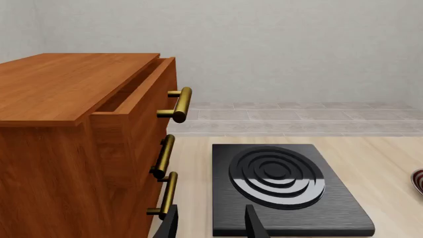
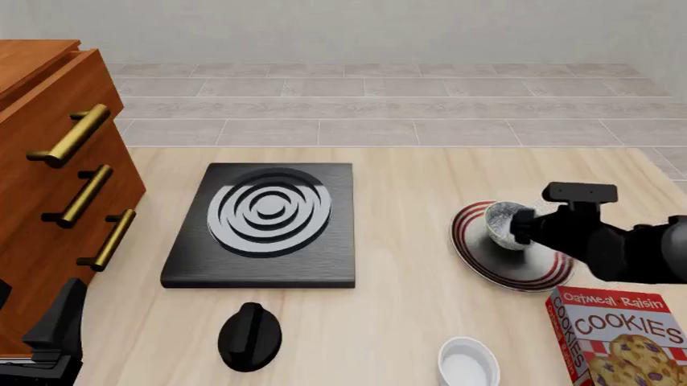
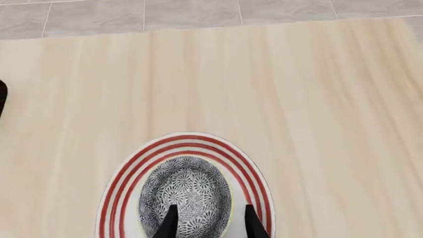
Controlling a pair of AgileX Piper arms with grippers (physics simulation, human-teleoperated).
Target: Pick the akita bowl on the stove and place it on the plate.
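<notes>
I have the right gripper [image 3: 208, 223] with its jaws open at the near rim of the small grey-speckled akita bowl [image 2: 506, 223], which rests on the round red-striped white plate [image 2: 472, 256], while my left gripper [image 1: 210, 225] waits, jaws apart, by the black ringed stove [image 2: 263, 229].

Sim kitchen scene, light wood table [image 2: 408, 185] w/ black stove [image 2: 263, 225] at centre-left, wooden drawer cabinet [image 2: 48, 177] far left, cookies box [image 2: 623, 338] near right, grey tiled floor [image 2: 376, 104] beyond, plain wall
</notes>
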